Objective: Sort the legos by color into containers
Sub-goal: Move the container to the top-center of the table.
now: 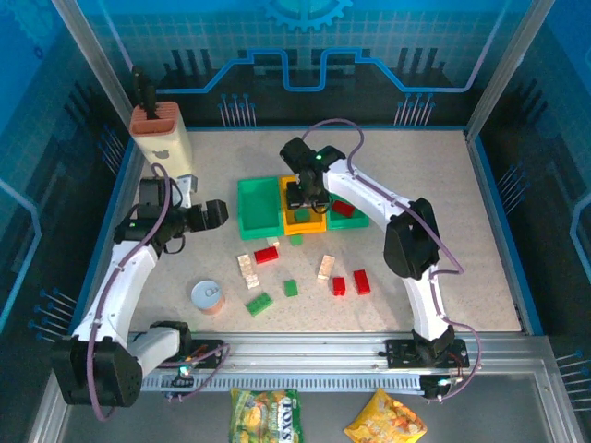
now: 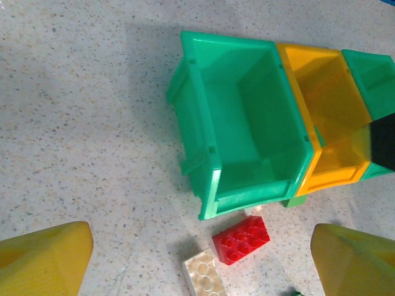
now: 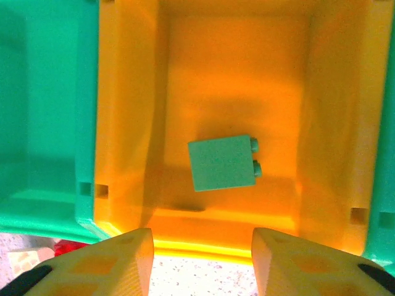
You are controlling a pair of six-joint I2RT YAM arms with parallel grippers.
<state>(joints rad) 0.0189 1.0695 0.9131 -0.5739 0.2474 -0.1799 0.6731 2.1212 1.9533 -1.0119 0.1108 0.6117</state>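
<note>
- Yellow-fingered left gripper (image 2: pixel 200 250) hung spread and empty, just left of the left green tray (image 1: pixel 260 208).
- Green brick (image 3: pixel 222 163) lay in the orange tray (image 3: pixel 123 92); the right gripper (image 3: pixel 200 256) hovered above, parted, holding nothing.
- Drop step looked done; next called for reaching the nearer loose red brick (image 1: pixel 266 255).

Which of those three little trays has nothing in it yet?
The left-end green tray: its floor is bare. The orange tray holds a green brick, the other green tray a red brick.

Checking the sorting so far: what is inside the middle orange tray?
One green brick lies on the orange tray's floor, seen from the right wrist. From above, the right hand covers much of it.
</note>
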